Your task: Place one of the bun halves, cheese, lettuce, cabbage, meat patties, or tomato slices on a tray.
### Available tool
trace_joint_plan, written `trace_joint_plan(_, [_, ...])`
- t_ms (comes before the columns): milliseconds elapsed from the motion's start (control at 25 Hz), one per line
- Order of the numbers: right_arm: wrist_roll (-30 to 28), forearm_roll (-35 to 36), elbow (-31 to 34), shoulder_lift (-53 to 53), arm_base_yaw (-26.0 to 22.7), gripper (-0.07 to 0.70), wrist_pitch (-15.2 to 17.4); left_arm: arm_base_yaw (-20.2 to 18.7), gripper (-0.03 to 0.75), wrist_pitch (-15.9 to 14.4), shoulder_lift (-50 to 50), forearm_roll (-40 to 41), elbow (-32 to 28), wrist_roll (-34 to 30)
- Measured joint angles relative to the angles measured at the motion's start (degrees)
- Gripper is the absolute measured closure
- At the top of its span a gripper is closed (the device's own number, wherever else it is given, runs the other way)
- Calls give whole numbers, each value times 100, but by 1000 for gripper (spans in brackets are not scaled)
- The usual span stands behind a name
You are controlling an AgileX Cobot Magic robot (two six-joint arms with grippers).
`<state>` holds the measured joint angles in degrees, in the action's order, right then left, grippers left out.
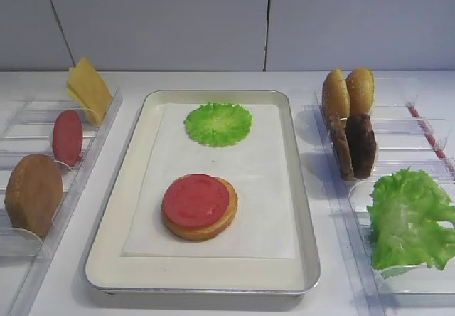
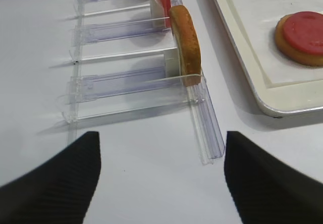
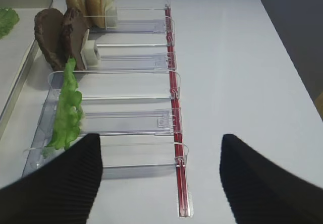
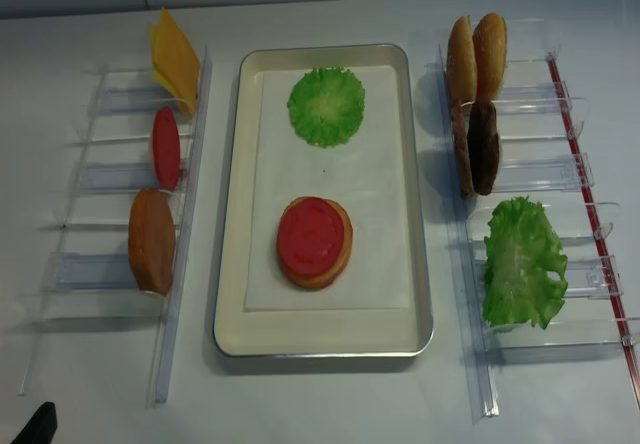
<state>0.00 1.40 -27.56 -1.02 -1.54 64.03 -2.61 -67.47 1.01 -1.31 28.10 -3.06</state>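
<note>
Tray (image 1: pixel 307 245) holds a bun half (image 1: pixel 206 225) w/ tomato slice (image 1: pixel 195 201) on top, near end. Left end effector (image 2: pixel 161 178) and right end effector (image 3: pixel 160 176) both wide open, empty. Next: grab a meat patty (image 1: pixel 362 144) from right rack (image 1: pixel 426 127), squeeze flat faces, set centred on tomato.

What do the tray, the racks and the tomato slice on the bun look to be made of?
Tray: silvery metal, going by its dull sheen and rolled rim; a white paper-like sheet lines it.
Racks: clear hard plastic, see-through with glossy edges.
Tomato slice: probably a moulded replica, plastic or rubber, since it is evenly matte red with no seeds or wetness.
Bun under it: likely fake too, but I cannot tell.
</note>
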Motion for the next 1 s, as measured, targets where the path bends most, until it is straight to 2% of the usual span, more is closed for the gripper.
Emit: trace_joint_plan(1000, [0, 0, 0, 0, 0, 104, 0, 0, 208, 0, 0, 4, 0, 0])
